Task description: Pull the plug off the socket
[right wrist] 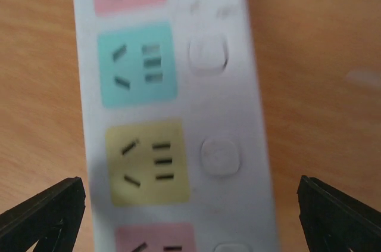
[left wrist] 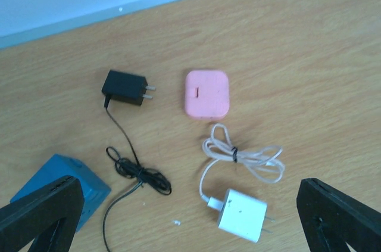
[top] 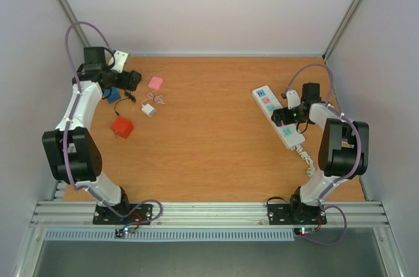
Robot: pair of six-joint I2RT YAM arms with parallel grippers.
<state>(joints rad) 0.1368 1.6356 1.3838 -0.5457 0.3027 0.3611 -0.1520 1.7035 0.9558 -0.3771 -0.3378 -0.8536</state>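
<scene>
The socket, a long white power strip (top: 276, 113), lies on the wooden table at the right. In the right wrist view (right wrist: 172, 115) its pink, teal, yellow and pink outlet faces are all empty, and no plug shows in them. My right gripper (right wrist: 190, 219) is open and hovers just above the strip, one finger (right wrist: 44, 216) on each side of it; it also shows in the top view (top: 281, 117). My left gripper (left wrist: 190, 219) is open and empty, high over the loose chargers at the far left (top: 133, 80).
Under the left gripper lie a white charger (left wrist: 243, 215) with a coiled white cable, a pink block (left wrist: 206, 93), a black charger (left wrist: 125, 87) with its cord and a blue block (left wrist: 65, 183). A red block (top: 122, 127) lies nearer. The strip's curly cord (top: 305, 158) runs towards the right arm's base.
</scene>
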